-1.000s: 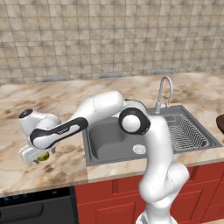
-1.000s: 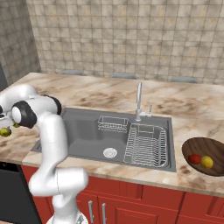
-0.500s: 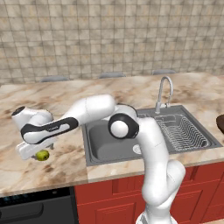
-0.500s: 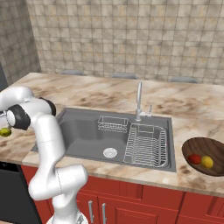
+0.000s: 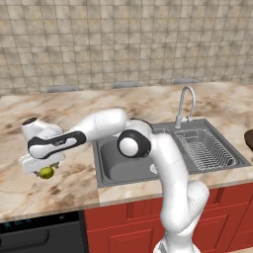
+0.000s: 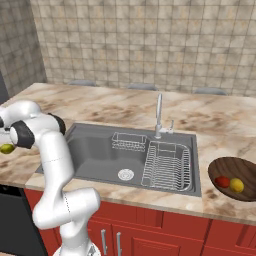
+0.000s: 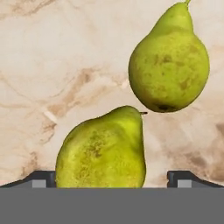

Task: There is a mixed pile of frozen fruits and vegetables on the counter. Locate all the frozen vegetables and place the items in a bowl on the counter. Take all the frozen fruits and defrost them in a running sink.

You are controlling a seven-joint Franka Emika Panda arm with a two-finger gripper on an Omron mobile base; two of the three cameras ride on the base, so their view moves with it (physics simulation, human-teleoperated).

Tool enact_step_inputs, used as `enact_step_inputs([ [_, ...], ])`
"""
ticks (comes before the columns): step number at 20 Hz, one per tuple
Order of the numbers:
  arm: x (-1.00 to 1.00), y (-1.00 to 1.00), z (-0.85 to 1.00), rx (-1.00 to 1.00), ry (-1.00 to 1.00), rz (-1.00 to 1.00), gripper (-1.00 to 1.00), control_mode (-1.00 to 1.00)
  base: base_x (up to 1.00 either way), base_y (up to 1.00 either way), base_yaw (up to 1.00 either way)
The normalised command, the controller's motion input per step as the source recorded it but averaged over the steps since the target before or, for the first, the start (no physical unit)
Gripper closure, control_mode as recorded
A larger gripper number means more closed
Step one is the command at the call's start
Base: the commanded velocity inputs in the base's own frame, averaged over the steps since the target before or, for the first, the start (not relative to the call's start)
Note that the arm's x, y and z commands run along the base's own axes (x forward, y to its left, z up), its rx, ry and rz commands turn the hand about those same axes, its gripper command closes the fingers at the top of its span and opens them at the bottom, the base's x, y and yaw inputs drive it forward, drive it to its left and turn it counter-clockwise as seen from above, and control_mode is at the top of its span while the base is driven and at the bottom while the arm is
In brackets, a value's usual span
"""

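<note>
Bowl (image 5: 249,139) cut by frame edge

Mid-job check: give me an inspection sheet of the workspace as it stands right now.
Surface: marbled counter, dry and bare around the fruit.
Job's things: two yellow-green pears on the counter left of the sink; near pear between the fingertips, far pear apart from it. Red item and yellow-orange item already in the brown bowl.
Clutter: wire basket and dish rack in the sink.
Gripper: open, straddling the near pear, not closed on it.
Cables: nothing seen.
Surroundings: tiled wall, faucet, red cabinets.
</note>
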Motion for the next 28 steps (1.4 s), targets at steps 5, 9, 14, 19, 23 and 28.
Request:
enact_step_inputs([
  [5, 0.02, 0.24, -0.40, 0.03, 0.00, -0.04, -1.00, -1.00, 0.00, 0.00, 0.00],
  [9, 0.00, 0.11, -0.39, 0.02, 0.00, -0.07, 1.00, -1.00, 0.00, 0.00, 0.00],
  [14, -0.03, -0.05, -0.06, 0.00, 0.04, -0.05, 1.00, -1.00, 0.00, 0.00, 0.00],
  [19, -0.17, -0.29, 0.17, 0.00, 0.08, 0.00, 1.00, -1.00, 0.00, 0.00, 0.00],
  [23, -0.18, -0.56, 0.29, -0.06, 0.06, 0.00, 1.00, -1.00, 0.00, 0.00, 0.00],
  [28, -0.18, -0.70, 0.25, -0.04, 0.03, 0.00, 1.00, -1.00, 0.00, 0.00, 0.00],
])
